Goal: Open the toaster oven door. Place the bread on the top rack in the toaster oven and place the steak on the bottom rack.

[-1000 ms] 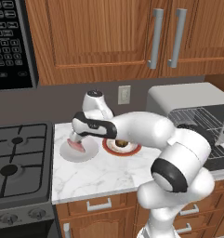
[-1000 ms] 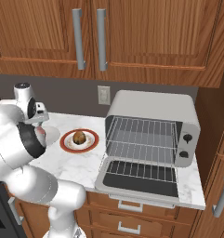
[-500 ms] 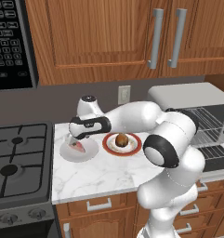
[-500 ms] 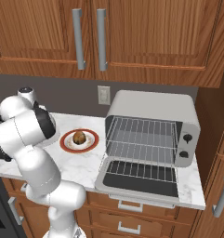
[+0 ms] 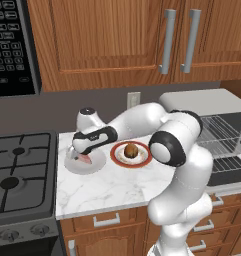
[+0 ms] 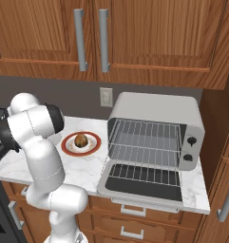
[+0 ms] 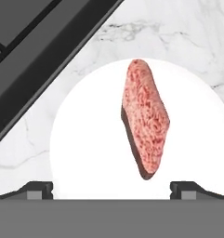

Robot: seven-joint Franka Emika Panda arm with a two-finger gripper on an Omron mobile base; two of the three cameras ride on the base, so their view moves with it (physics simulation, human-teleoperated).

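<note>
Below, marble counter [image 5: 107,187] meets stove [image 5: 19,175], wooden cabinets [image 5: 102,40] overhead.

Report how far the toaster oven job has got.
Done: the toaster oven door lies open, racks bare. In hand: the open gripper hovers over the steak on its white plate. Left: both foods; the bread sits on the red-rimmed plate.

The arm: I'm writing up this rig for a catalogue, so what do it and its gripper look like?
The arm has glossy white, rounded segments with black bands at the joints. The gripper ends in two small dark grey, blocky finger tips. No cables or markings are visible.
</note>
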